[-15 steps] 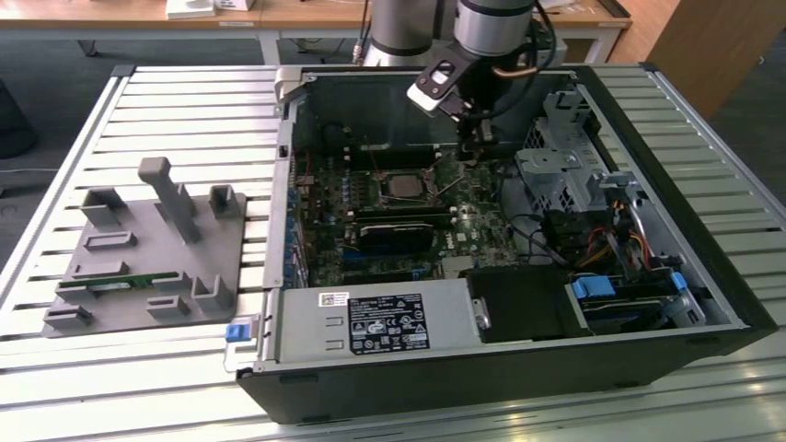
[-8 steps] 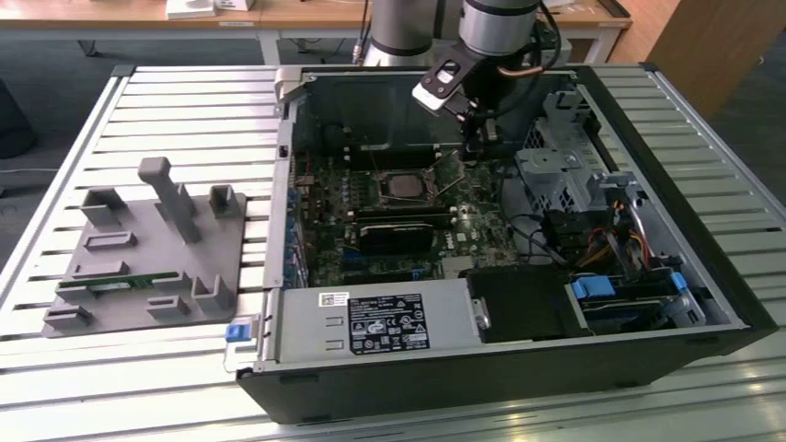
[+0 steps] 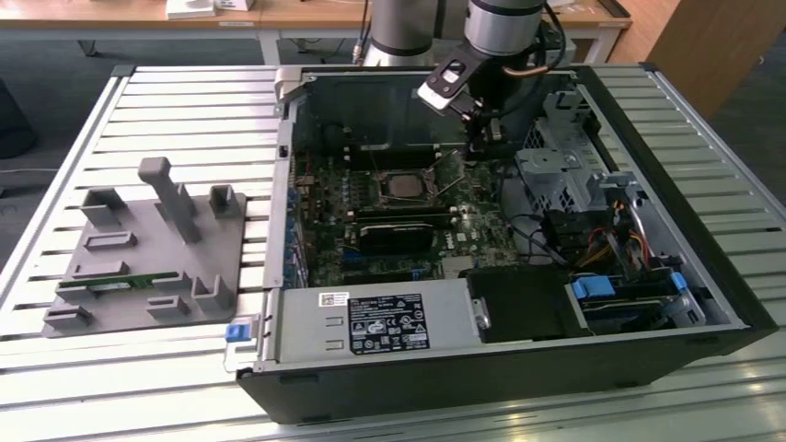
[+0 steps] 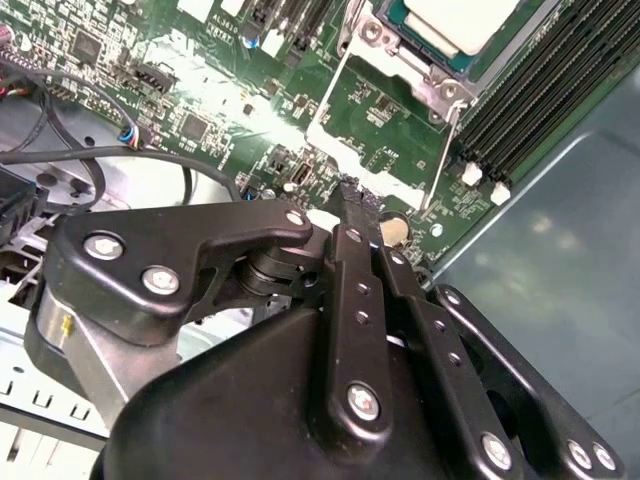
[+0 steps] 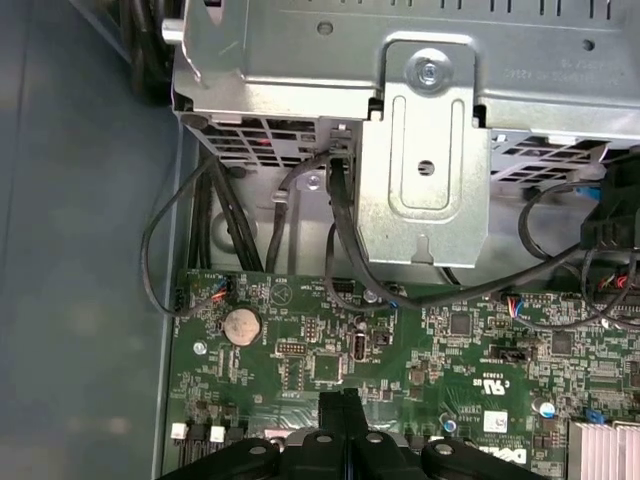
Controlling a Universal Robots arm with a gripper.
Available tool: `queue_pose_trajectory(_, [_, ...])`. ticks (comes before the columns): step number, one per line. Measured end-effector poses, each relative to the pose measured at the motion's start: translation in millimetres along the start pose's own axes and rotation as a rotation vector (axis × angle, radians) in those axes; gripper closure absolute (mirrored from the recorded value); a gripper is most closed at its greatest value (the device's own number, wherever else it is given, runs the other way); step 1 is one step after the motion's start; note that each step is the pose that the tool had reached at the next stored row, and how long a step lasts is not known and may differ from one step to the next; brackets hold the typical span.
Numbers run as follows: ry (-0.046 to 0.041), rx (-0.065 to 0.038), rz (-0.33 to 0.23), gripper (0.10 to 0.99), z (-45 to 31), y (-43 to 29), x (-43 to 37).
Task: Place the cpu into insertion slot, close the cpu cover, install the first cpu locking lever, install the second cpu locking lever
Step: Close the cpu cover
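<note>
"The cpu, a small flat square chip with a pale silver metal top (image 4: pixel 470 20): where is it, and is there any writing about?"

"It lies flat, top up, in the insertion slot, a square socket with silvery metal edging (image 4: pixel 428 84) on the green circuit board (image 4: pixel 200 110). Fine white lettering covers the board, too small to make out. In the exterior view a white label with black print (image 3: pixel 387 322) sits on a silver box inside the open black computer case (image 3: pixel 491 387)."

"What stands around the socket?"

"Long narrow black slots (image 4: pixel 545 80) run just beside it. The cpu cover, a thin silver metal frame (image 4: pixel 350 150), is swung off the chip toward the tool, and green board shows through its cut-out. A thin metal rod (image 4: pixel 443 150) runs along one side of it. In the first wrist view a silver metal cage (image 5: pixel 425 150) overhangs the board's edge, and black cables (image 5: pixel 345 250) loop down from it. Outside the case a grey moulded fixture (image 3: pixel 147 249) rests on the pale slatted surface (image 3: pixel 184 101)."

"And the tool?"

"The black two-fingered tool (image 4: pixel 360 200) is clenched on nothing, its fingers pressed together. The exterior view has the tool (image 3: pixel 481 152) reaching down into the case. The tips are low over the board just beside the open cover, apart from the chip. Whether they touch the board I cannot tell."
</note>
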State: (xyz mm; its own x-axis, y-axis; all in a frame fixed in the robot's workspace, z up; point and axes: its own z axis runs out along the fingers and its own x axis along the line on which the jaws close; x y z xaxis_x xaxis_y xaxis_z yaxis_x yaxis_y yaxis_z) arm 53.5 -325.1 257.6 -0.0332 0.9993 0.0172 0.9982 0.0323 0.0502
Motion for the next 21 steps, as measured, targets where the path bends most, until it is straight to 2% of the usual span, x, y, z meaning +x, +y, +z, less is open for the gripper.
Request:
queue_pose_trajectory(13, [-0.0007, 0.0, 0.012, 0.98, 7.8, 6.9, 1.9])
queue_pose_trajectory(18, [-0.0006, 0.0, 0.013, 0.98, 13.2, 6.8, 1.8])
queue_pose_trajectory(21, [-0.0009, 0.0, 0.013, 0.98, 13.7, 4.6, 1.9])
